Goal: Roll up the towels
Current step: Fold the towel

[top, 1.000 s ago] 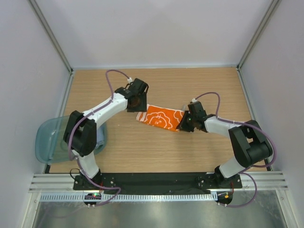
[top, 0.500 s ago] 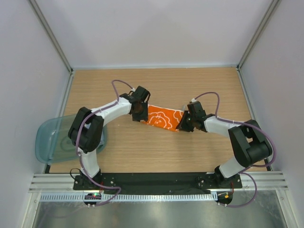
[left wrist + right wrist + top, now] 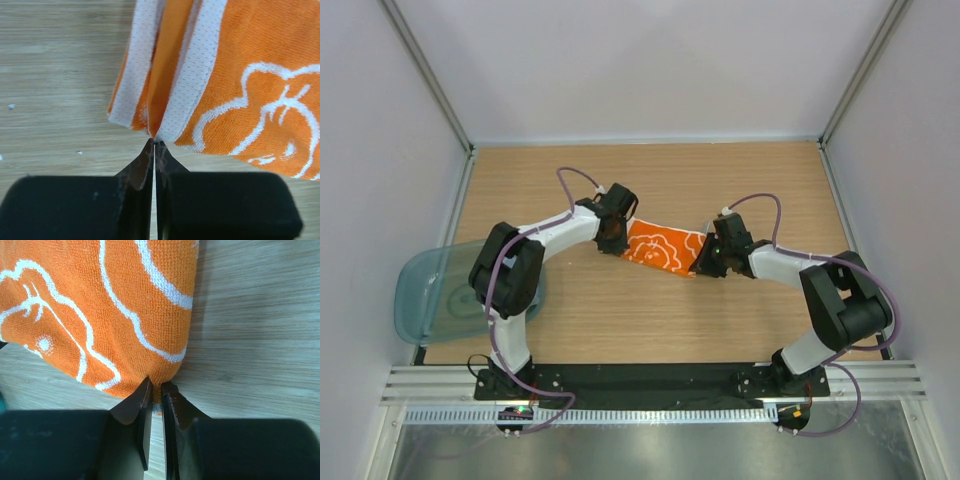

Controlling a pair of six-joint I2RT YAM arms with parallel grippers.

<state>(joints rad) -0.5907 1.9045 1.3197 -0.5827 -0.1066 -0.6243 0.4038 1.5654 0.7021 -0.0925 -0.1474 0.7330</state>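
Observation:
An orange towel (image 3: 663, 248) with a white swirly flower pattern lies stretched between the two grippers on the wooden table. My left gripper (image 3: 617, 240) is at its left end. In the left wrist view the jaws (image 3: 155, 142) are shut, and the towel's (image 3: 240, 75) white-hemmed folds converge into the fingertips. My right gripper (image 3: 708, 262) is at the right end. In the right wrist view it (image 3: 156, 388) is shut on a pinched corner of the towel (image 3: 100, 300). A pale blue-grey cloth shows in the tray, partly behind the left arm.
A translucent blue-green plastic tray (image 3: 420, 300) hangs over the table's left edge, beside the left arm's elbow. Grey walls close the table (image 3: 650, 320) in at the back and on both sides. The arms' base rail runs along the near edge.
My left gripper has come down to the towel's left end and shut on it, and that end is now bunched. The right gripper has stayed put, still holding.

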